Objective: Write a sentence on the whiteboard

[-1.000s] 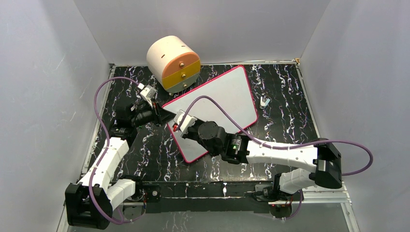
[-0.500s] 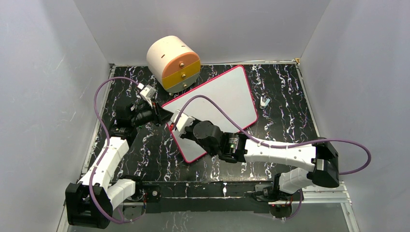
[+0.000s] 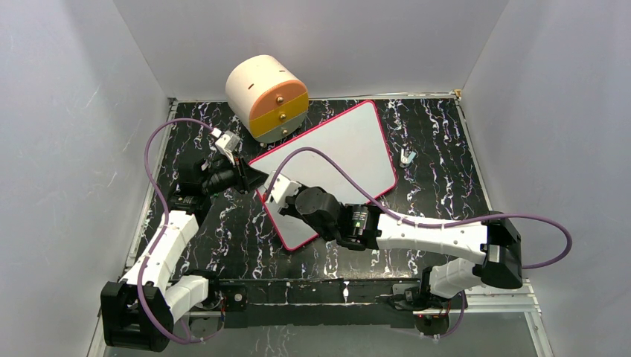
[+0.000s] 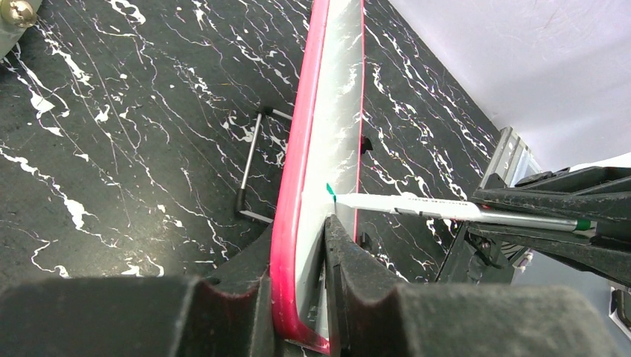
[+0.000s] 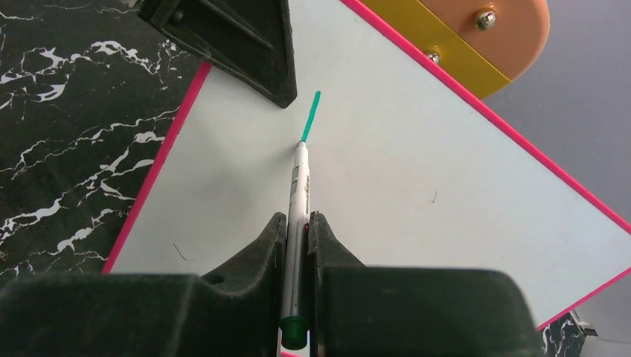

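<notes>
**Mia:** Where is the board?

**Tom:** The board (image 3: 350,145) is held up over the middle of the black table (image 3: 446,186), turned a bit crooked. It has a pink rim.

**Mia:** Who holds it?

**Tom:** The left gripper (image 4: 299,242). Its two fingers pinch the rim at the board's 9 o'clock corner, one finger on each side.

**Mia:** And the other one?

**Tom:** The right gripper (image 5: 298,223) comes in from 4 o'clock. Its fingers are pressed tight on a white pen (image 5: 298,175).

**Mia:** Where does the pen point?

**Tom:** In the right wrist view it points to 12 o'clock, toward the left gripper. Its green tip (image 5: 310,117) is on the white part, close to the pinched corner. I can't tell if some of that green is a drawn line.

**Mia:** What else is there?

**Tom:** A round box (image 3: 266,95) sits just beside the board at 11 o'clock. A small metal clip (image 3: 406,156) lies near its 3 o'clock side.
</notes>
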Robot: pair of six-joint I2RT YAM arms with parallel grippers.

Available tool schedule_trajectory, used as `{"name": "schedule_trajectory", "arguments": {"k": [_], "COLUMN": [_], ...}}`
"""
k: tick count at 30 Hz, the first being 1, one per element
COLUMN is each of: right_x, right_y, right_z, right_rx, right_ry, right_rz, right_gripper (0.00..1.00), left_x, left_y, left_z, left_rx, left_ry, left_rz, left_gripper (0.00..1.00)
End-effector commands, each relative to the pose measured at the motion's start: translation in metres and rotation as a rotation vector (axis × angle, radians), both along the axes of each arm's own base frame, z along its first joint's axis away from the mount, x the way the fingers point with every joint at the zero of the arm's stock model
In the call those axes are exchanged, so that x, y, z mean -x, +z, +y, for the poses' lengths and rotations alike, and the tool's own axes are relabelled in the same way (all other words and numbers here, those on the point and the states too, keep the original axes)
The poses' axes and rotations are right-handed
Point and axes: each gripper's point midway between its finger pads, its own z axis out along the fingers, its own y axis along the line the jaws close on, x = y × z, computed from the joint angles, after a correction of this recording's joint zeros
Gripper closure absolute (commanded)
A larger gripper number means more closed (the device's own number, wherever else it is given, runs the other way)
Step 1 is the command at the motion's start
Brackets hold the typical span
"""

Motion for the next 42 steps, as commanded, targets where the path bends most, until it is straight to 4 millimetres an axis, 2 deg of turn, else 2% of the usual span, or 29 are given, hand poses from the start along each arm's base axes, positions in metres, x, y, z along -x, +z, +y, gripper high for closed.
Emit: {"name": "schedule_trajectory", "arguments": {"k": [1,9,19,42], "right_x": [0.001,0.0,-0.008,-0.02], "right_y": [0.001,0.004,0.025,0.041], "right_z": [-0.004,-0.005,-0.004,0.002], "right_rx": [0.012,0.0,-0.084,-0.116], "right_ry": [-0.008,-0.015,-0.041,-0.065], "right_rz": [0.03,0.024,-0.048,-0.131], "right_gripper": [1.0,1.0,1.0,1.0], "left_x": [0.002,0.002,0.003,0.004], "left_y": [-0.062,-0.063,-0.062,-0.062], "left_z": [0.022,0.022,0.021,0.02], "left_rx": [-0.212,-0.212,-0.208,-0.208], "left_ry": [0.048,0.047,0.039,0.032], "left_rz": [0.055,0.056,0.056,0.052], "left_gripper": [1.0,1.0,1.0,1.0]}}
